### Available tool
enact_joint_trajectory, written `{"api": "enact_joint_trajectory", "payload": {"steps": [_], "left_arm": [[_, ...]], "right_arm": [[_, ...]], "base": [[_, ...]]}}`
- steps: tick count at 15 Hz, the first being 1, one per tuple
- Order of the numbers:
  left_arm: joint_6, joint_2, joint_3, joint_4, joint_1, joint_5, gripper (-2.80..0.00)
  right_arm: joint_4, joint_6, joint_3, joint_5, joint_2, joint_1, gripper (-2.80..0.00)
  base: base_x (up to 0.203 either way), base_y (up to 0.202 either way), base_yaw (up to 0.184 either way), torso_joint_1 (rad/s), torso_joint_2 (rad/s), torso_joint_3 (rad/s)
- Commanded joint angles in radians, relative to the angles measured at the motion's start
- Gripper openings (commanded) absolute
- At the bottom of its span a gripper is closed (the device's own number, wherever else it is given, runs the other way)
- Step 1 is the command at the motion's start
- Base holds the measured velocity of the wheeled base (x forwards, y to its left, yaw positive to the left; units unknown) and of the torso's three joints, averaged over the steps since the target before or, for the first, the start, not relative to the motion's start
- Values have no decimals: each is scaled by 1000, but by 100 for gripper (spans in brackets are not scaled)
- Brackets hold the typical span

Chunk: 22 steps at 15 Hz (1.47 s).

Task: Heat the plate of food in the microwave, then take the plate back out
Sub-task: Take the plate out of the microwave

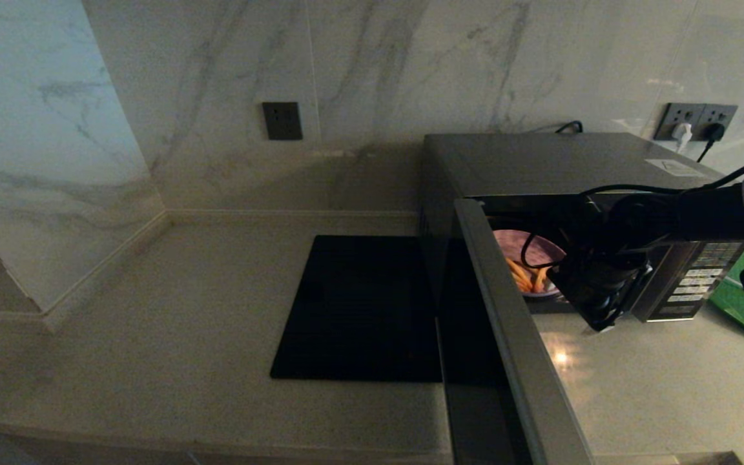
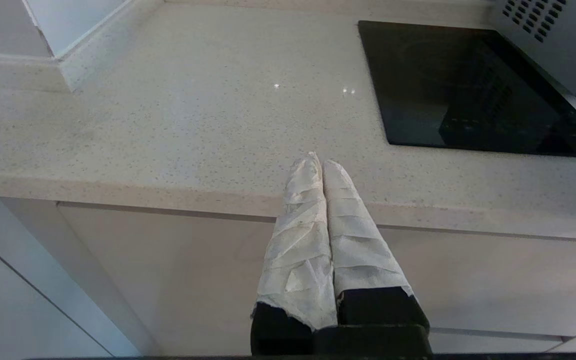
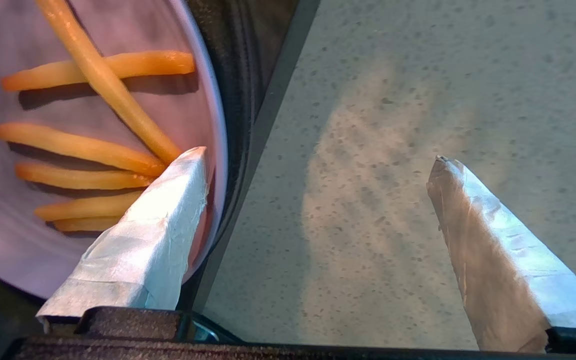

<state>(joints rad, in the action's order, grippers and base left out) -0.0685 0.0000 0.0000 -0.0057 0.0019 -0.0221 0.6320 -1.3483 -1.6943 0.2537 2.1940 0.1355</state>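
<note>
A pale, speckled stone surface [image 1: 172, 336] is seen running along a corner of the room, backed by white marble-veined wall panels [image 1: 217, 84]; a low upstand is carried along the foot of the wall. A dark socket plate [image 1: 282, 121] is set into the wall above the surface, and a double outlet [image 1: 695, 121] with plugs and cables in it is fixed farther right. A flat black square slab [image 1: 359, 310] is let into the surface, just beside the microwave [image 1: 540, 161]; below the surface edge, pale cabinet fronts [image 2: 168, 280] are shown in the left wrist view. A green tray [image 1: 743, 297] is partly seen on the surface to the right of the microwave.

The microwave door [image 1: 514, 336] is swung open toward the camera — its silver edge is seen end-on; the button panel [image 1: 695, 281] is visible at the right. The plate of food [image 1: 530, 265] is sat inside the lit cavity, with orange-yellow sticks lying on it.

The right gripper [image 3: 318, 165] is held at the cavity mouth with its taped fingers spread wide and nothing grasped; one finger [image 3: 158, 235] is placed over the plate rim near the sticks, the other over bare surface outside. The left gripper [image 2: 322, 162] is parked off the front edge of the surface — its taped fingers are pressed together, empty.
</note>
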Motion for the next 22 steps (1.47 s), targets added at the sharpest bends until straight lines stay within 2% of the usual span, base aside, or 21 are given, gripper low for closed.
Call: {"api": "enact_joint_trajectory", "payload": {"steps": [1, 5, 6, 22], "left_arm": [[-1, 1, 0, -1, 0, 0, -280], [-1, 1, 0, -1, 0, 0, -280], [-1, 0, 0, -1, 0, 0, -280], [-1, 0, 0, 0, 0, 1, -280]], "right_arm": [[-6, -8, -2, 1, 6, -1, 0], [-6, -8, 1, 4, 10, -1, 0], [-6, -6, 4, 3, 10, -1, -280], [-5, -9, 25, 9, -47, -14, -280]], "base": [[0, 0, 0, 0, 0, 0], [0, 0, 0, 0, 0, 0], [0, 0, 0, 0, 0, 0], [0, 0, 0, 0, 0, 0]]}}
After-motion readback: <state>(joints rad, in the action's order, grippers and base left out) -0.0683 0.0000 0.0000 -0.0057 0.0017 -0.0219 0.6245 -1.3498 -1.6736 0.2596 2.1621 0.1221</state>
